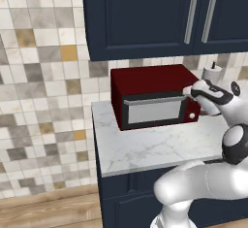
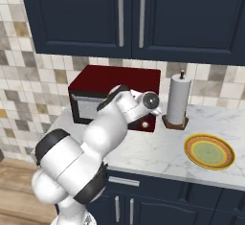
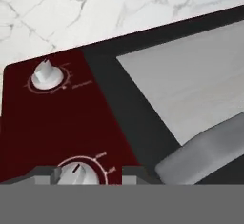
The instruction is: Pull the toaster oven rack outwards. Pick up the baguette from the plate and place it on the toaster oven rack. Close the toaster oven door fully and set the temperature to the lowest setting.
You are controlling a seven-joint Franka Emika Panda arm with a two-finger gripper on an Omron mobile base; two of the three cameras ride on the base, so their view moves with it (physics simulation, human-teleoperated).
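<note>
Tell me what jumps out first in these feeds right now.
The dark red toaster oven on the marble counter, its black-framed door shut, stands out first. The gripper sits at the oven's upper right corner, its tips either side of one white knob. To the right, the yellow-orange plate lies bare beside a paper towel roll.

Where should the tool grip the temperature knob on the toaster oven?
On the raised white cap of the knob nearest the tool, fingers either side of its rim, coming straight at the red side panel. The cap is round and stands proud of the panel.
</note>
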